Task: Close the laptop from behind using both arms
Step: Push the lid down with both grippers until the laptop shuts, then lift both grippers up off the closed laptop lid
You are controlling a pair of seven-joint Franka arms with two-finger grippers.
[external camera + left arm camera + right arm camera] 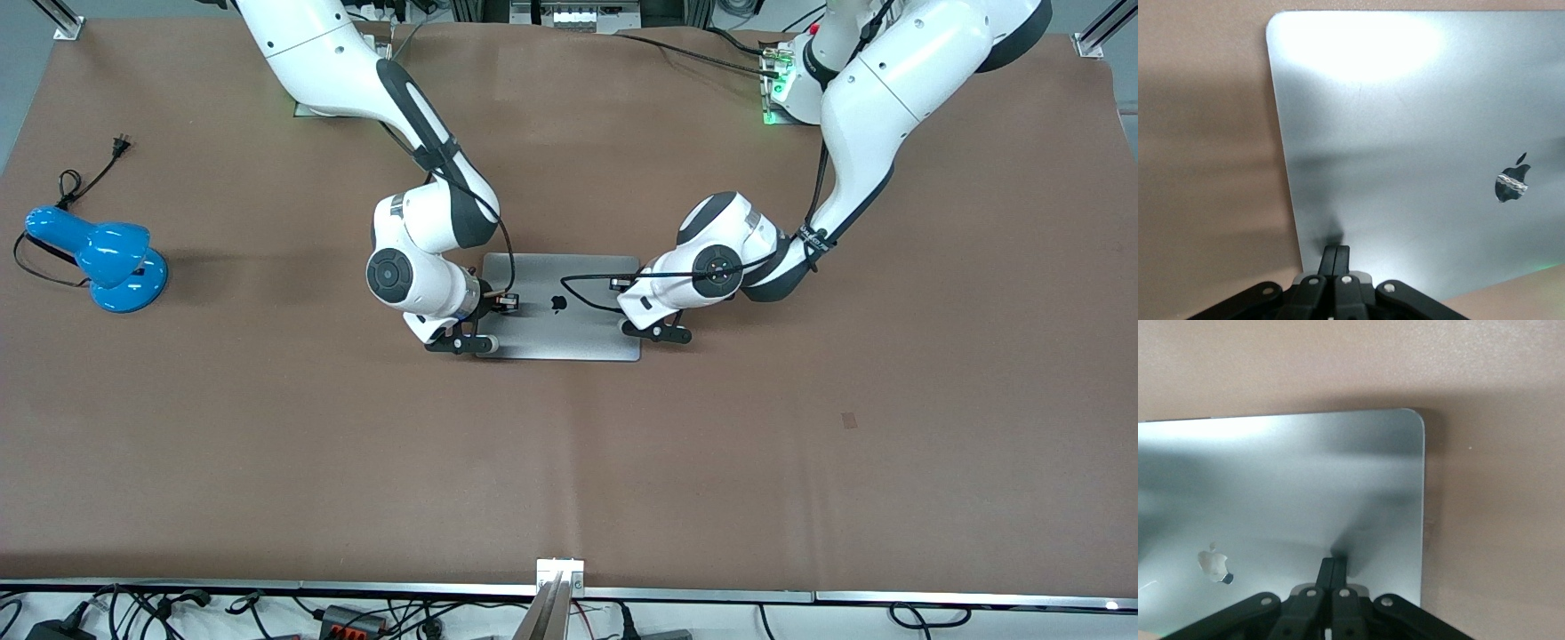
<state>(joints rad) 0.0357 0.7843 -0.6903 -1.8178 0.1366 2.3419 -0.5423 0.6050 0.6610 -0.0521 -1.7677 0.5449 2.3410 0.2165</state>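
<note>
Broadly, the brown table (569,462) takes up nearly the whole front view, with both robot bases along its upper edge. The right arm (356,71) and the left arm (889,98) each reach down toward the middle of the table, where the laptop (578,333) lies flat and closed, its grey lid facing up and the black apple logo (558,304) showing at the centre of the lid.

The right gripper (1333,568) rests on the lid near the laptop's edge toward the right arm's end of the table; its two fingers are pressed together side by side, their tips touching the metal. The left gripper (1336,253) is likewise down on the lid, near the edge toward the left arm's end, fingers clenched together with nothing between them and their tips on the surface. Both wrist views show a soft dark shadow on the lid right at the fingertips.

Well apart from the laptop, toward the right arm's end of the table, sits a blue desk lamp (102,258) with its black cord (84,182) trailing across the cloth.
</note>
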